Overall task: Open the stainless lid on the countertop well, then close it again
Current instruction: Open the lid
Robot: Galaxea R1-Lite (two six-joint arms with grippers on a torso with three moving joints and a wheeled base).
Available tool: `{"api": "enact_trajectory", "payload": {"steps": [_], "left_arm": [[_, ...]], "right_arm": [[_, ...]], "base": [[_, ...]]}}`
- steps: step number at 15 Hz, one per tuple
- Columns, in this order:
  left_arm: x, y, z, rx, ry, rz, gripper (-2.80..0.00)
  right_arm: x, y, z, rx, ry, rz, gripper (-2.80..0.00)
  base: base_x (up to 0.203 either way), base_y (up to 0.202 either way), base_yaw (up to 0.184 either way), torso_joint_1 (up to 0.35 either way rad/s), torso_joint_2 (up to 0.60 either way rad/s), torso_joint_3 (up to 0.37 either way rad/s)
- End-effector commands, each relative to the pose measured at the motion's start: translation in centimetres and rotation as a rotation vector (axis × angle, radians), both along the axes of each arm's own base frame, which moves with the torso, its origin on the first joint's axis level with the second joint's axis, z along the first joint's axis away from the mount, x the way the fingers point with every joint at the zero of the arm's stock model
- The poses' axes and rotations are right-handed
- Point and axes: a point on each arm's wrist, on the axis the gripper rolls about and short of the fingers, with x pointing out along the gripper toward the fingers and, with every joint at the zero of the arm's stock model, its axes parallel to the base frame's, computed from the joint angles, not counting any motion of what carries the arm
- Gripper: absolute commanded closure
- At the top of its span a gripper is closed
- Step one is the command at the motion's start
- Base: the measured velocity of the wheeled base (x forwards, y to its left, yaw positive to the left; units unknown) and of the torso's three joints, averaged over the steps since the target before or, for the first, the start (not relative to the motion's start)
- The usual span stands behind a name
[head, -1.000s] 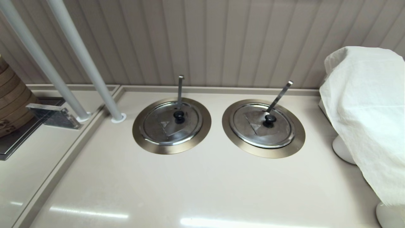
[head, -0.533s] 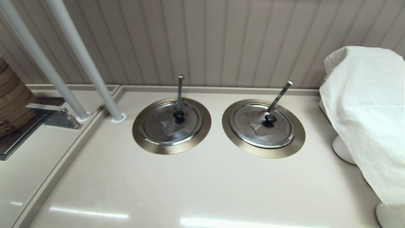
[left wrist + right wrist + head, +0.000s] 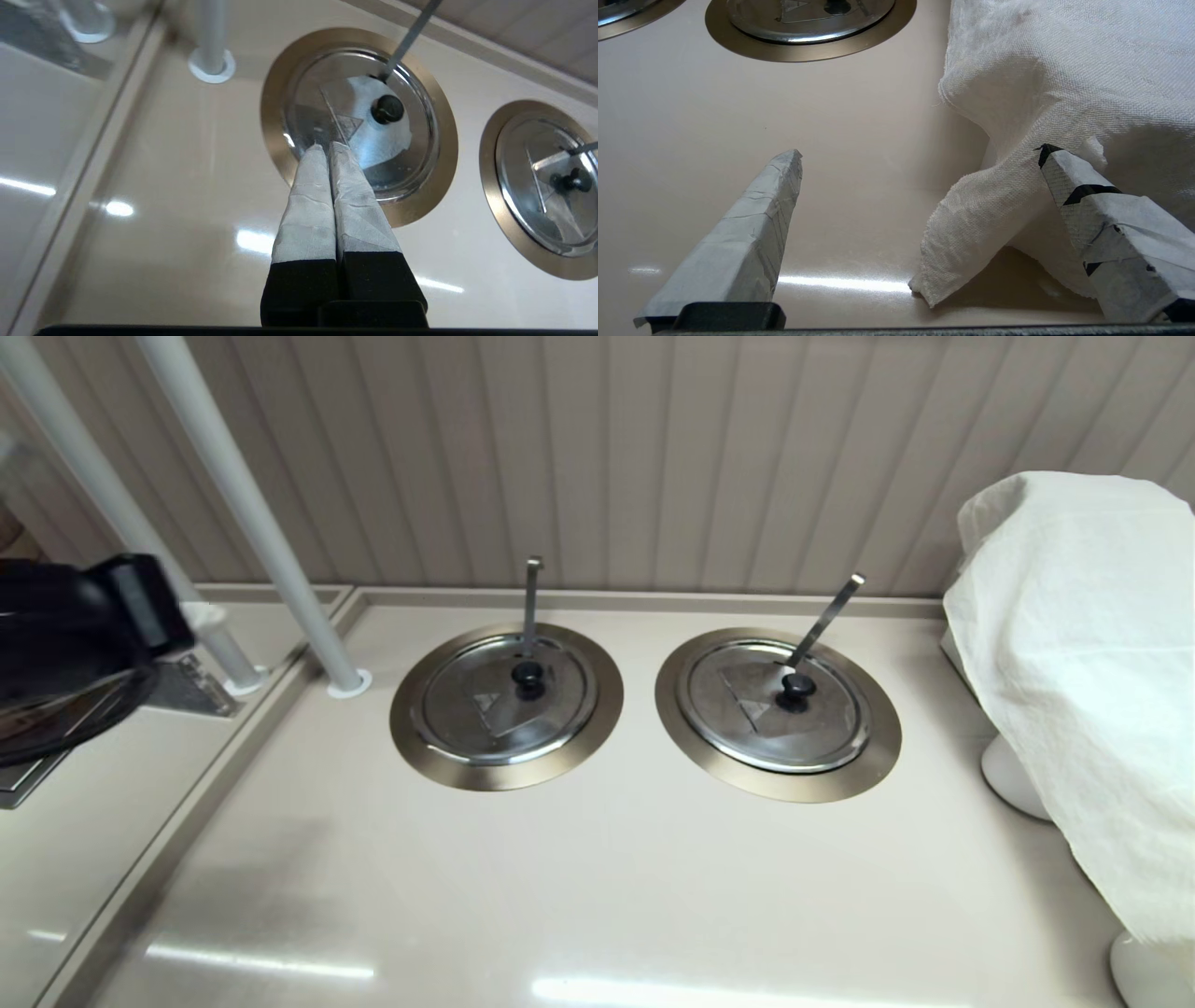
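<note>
The stainless lid (image 3: 504,695) lies flat and closed in the countertop well, inside its bronze-grey flange ring (image 3: 411,728). Its black knob (image 3: 528,674) sits at the centre, and the straight utensil handle (image 3: 531,602) stands upright behind it. My left arm (image 3: 84,625) hangs high at the far left, well away from the lid. In the left wrist view the left gripper (image 3: 326,147) is shut and empty, above the countertop and short of the lid (image 3: 327,116) and knob (image 3: 387,108). The right gripper (image 3: 922,154) is open, low over the counter, with a fold of white cloth between its fingers.
The twin lid (image 3: 775,705) with the slanted handle (image 3: 826,616) lies to the right. A white cloth (image 3: 1074,663) drapes an object on white feet (image 3: 1008,775) at the far right. Two grey poles (image 3: 243,513) rise at the left by a raised counter ledge (image 3: 187,803).
My left arm has come into the head view at the far left, covering the bamboo steamer there. Both lids are as before.
</note>
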Motion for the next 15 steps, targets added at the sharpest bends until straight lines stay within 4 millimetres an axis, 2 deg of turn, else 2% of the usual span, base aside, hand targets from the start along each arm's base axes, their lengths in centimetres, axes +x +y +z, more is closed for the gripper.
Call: {"api": "enact_trajectory", "payload": {"steps": [1, 4, 5, 9, 13, 15], "left_arm": [[5.6, -4.8, -2.9, 0.088, 0.127, -0.04, 0.0], [8.4, -12.3, -4.6, 0.165, 0.039, -0.054, 0.0], [8.8, -13.2, -5.0, 0.157, -0.009, -0.033, 0.0], [9.9, -13.0, -5.8, 0.182, -0.059, -0.004, 0.0], [12.7, -14.3, -10.4, 0.209, -0.1, -0.008, 0.0], [13.7, -14.9, -11.8, 0.213, -0.11, -0.017, 0.0]], "right_arm": [[0.0, 0.0, 0.0, -0.001, 0.001, 0.0, -2.8], [0.0, 0.0, 0.0, -0.001, 0.001, 0.0, -2.8], [0.0, 0.0, 0.0, -0.001, 0.001, 0.0, -2.8], [0.0, 0.0, 0.0, -0.001, 0.001, 0.0, -2.8], [0.0, 0.0, 0.0, -0.001, 0.001, 0.0, -2.8], [0.0, 0.0, 0.0, -0.001, 0.001, 0.0, -2.8]], "base": [[0.0, 0.0, 0.0, 0.0, 0.0, 0.0], [0.0, 0.0, 0.0, 0.0, 0.0, 0.0], [0.0, 0.0, 0.0, 0.0, 0.0, 0.0], [0.0, 0.0, 0.0, 0.0, 0.0, 0.0], [0.0, 0.0, 0.0, 0.0, 0.0, 0.0], [0.0, 0.0, 0.0, 0.0, 0.0, 0.0]]}}
